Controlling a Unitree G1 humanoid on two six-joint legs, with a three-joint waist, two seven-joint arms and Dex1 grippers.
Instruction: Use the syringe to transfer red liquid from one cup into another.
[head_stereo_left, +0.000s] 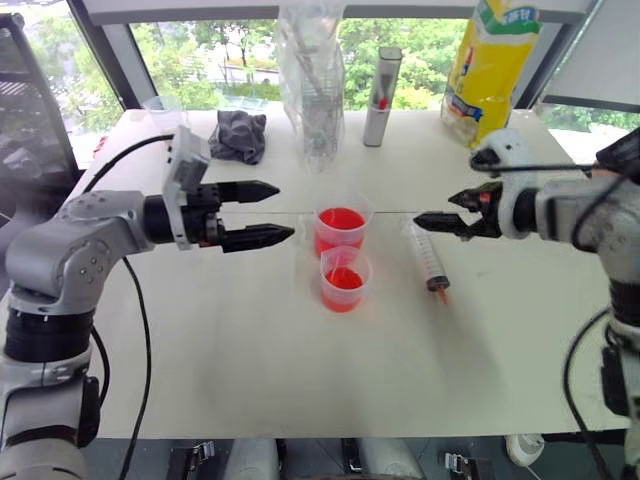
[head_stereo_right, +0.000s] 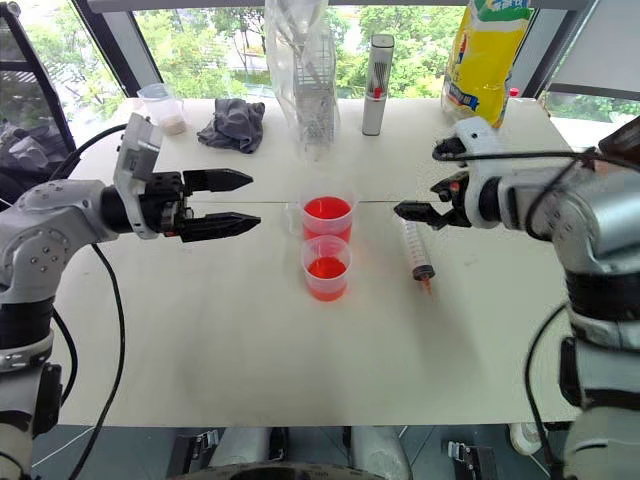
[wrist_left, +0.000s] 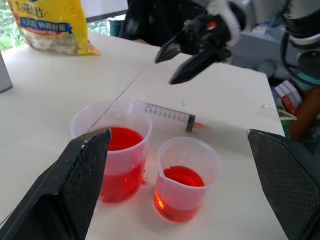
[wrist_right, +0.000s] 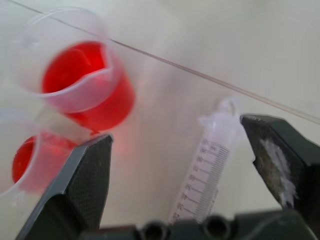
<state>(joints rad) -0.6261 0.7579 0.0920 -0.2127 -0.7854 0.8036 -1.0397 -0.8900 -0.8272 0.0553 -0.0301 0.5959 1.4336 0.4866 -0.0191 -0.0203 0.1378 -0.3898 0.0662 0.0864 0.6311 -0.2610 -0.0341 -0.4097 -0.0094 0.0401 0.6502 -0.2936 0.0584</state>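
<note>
A: Right gripper (head_stereo_left: 432, 221) spread wide, nothing held. Left gripper (head_stereo_left: 272, 212) spread wide too, empty, hanging level to the left of the cups.

B: Syringe (head_stereo_left: 424, 257) where?

A: Flat on table (head_stereo_left: 200, 340), just below and slightly ahead of right gripper's tips, apart from them. Near cup (head_stereo_left: 345, 279) and far cup (head_stereo_left: 341, 231) further on past syringe from right gripper, both holding red liquid (head_stereo_left: 343, 279).

B: Step in hand?

A: Looks like reach for syringe, not yet touching. Best to come down with fingers astride barrel, across its width, mid-barrel rather than near tip. Close gently; clear plastic probably slick and likely to roll on table. Leave plunger end free for the pull later.

B: Orientation?

A: Long axis runs roughly away-to-toward robot, slightly slanted. Orange tip toward robot, plunger flange at far end, nearest right gripper's tips. In right wrist view, barrel lies between the two fingers, closer to one, so a small sideways correction seems needed before closing.

B: Risks?

A: Nudging syringe toward cups; knocking near cup during lift.
</note>
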